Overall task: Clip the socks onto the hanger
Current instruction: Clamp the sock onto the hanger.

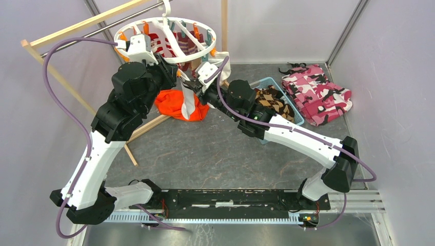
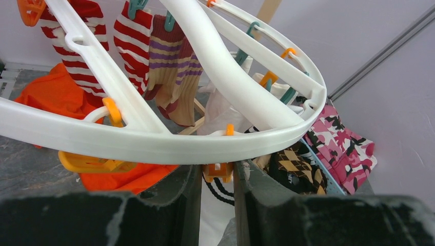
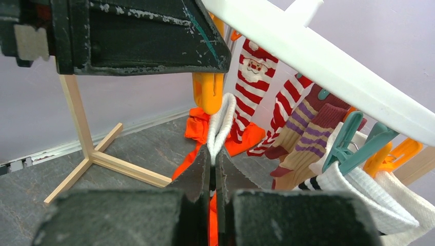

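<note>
Right pincer (image 3: 213, 171) was pressed shut on white sock (image 3: 221, 119), its cuff raised to the clip mouth | left pincer (image 2: 217, 180) was clamped on orange clip (image 3: 207, 91), apparently to spread it | hanger (image 2: 154, 144) rim was seen just above, striped socks (image 2: 131, 46) already pegged.

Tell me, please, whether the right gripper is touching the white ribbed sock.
Touching: the right wrist view shows the right gripper shut on the white ribbed sock.

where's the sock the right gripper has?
Right wrist view, centre: the white sock is pinched in the right gripper, its top edge up against the orange clip held by the left gripper, below the hanger.
</note>
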### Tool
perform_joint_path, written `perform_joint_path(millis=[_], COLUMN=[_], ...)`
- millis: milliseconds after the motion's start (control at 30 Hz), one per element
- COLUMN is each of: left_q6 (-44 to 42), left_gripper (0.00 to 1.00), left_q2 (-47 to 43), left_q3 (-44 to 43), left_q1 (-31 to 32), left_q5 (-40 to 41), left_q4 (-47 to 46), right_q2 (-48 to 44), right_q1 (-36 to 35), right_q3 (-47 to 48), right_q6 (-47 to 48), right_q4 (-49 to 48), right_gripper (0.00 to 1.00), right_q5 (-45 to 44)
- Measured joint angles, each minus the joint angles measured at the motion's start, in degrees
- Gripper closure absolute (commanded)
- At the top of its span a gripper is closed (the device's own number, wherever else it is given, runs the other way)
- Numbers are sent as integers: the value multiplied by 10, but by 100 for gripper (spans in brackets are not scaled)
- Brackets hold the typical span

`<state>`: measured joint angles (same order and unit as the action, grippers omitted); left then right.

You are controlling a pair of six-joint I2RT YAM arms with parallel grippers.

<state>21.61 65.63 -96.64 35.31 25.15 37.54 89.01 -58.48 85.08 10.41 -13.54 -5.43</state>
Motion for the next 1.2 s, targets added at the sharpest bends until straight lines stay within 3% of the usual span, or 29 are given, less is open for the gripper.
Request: perform_joint_path(millis=[1200], left_q6=[34], left_gripper=[94], left_q2=[0], left_q3=[0], left_q1=[0], left_q5=[0], left_q4=[0], right_q2=[0], right_q1=[-5], right_q3=[-2], right_q6=[16], right_q4=[-9], right_gripper=[100], right_q5=[0])
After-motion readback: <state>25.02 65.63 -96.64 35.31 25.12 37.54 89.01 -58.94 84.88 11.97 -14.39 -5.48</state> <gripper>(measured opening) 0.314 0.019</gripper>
